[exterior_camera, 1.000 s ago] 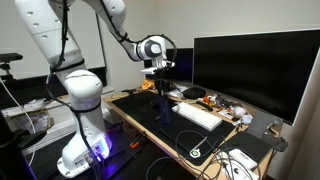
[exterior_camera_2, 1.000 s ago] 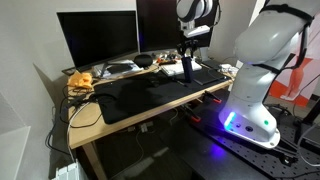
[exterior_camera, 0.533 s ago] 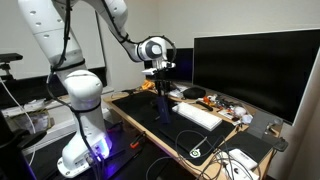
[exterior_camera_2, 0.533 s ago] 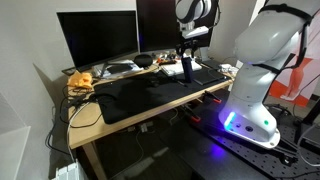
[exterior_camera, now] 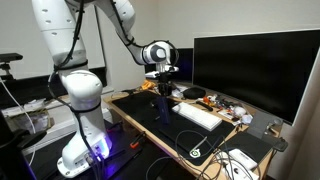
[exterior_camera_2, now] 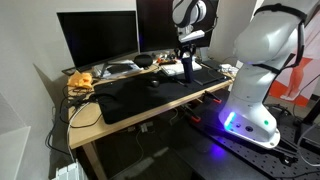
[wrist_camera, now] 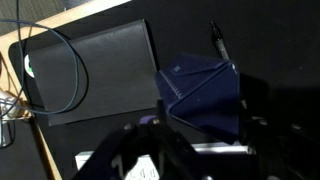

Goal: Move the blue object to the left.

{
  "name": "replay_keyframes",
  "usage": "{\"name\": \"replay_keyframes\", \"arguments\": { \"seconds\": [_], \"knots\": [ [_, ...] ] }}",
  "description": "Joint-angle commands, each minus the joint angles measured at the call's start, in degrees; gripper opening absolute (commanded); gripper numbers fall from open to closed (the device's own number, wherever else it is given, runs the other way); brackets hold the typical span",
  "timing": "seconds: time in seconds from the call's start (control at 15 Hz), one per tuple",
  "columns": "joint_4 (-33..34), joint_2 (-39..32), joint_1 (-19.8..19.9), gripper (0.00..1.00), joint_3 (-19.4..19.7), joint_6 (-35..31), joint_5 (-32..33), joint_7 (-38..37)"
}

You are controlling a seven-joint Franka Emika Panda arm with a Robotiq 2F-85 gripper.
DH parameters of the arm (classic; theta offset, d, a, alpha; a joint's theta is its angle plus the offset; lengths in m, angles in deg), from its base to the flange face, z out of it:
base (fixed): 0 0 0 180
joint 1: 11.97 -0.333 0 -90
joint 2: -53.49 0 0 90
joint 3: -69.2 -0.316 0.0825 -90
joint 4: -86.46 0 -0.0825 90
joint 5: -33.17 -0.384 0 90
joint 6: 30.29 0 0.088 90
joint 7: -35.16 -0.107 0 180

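The blue object (wrist_camera: 200,90) is a dark blue folded, box-like thing standing on the black desk mat (exterior_camera_2: 140,95). It shows small in both exterior views (exterior_camera: 162,95) (exterior_camera_2: 187,70). My gripper (wrist_camera: 200,122) points down over it. The two fingers press against its left and right sides, with the gripper still partly open. In both exterior views the gripper (exterior_camera: 162,84) (exterior_camera_2: 186,58) sits right on top of the object, whose base is at mat level.
A large monitor (exterior_camera: 250,65) stands behind a white keyboard (exterior_camera: 198,115). A black mouse (exterior_camera_2: 153,82) lies on the mat. A pen (wrist_camera: 217,45) lies beside the blue object, and a cable (wrist_camera: 70,70) crosses a grey pad. Clutter sits at the desk's end (exterior_camera_2: 80,82).
The wrist and arm head have shifted slightly sideways over the blue object. The object itself stays at about the same spot on the mat.
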Motion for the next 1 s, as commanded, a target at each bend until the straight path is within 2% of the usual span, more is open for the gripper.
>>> {"name": "replay_keyframes", "arguments": {
  "seconds": [0.0, 0.27, 0.6, 0.93],
  "knots": [
    [3.0, -3.6, -0.2, 0.32, 0.5, 1.6, 0.8, -3.8],
    [4.4, -4.1, -0.6, 0.26, 0.9, 4.4, 0.3, -6.3],
    [4.8, -2.2, -0.6, 0.26, 1.4, 5.1, -1.6, -6.0],
    [6.5, -0.3, -0.1, 0.26, 3.0, 7.5, -6.7, -3.3]
  ]
}}
